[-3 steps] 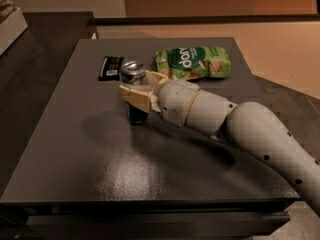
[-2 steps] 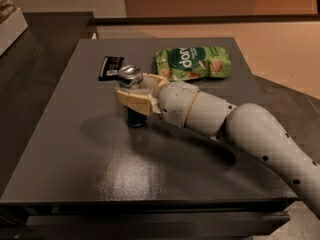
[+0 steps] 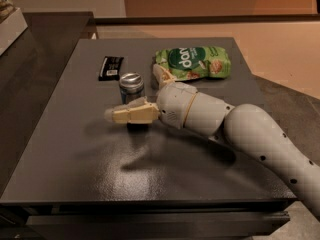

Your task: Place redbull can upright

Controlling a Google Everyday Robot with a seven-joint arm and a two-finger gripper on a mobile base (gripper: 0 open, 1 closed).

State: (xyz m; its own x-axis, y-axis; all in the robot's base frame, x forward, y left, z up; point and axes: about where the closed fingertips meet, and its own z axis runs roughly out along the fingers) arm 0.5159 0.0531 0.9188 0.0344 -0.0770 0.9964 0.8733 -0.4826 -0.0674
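Note:
The redbull can (image 3: 131, 85) stands upright on the dark grey table (image 3: 75, 149), silver top up, blue and silver sides showing. My gripper (image 3: 134, 92) is open around it. The near finger (image 3: 131, 115) lies in front of the can and hides its middle. The far finger (image 3: 161, 75) is behind and to the right of the can. There is a gap between each finger and the can. The white arm (image 3: 250, 134) reaches in from the right.
A green snack bag (image 3: 194, 62) lies flat behind the gripper at the back of the table. A small flat black wrapper (image 3: 110, 67) lies just behind and left of the can. The table's front edge (image 3: 150, 204) is close to the camera.
The fingers were closed on the can before. They have now spread apart, and the can stands by itself on the table at about the same place.

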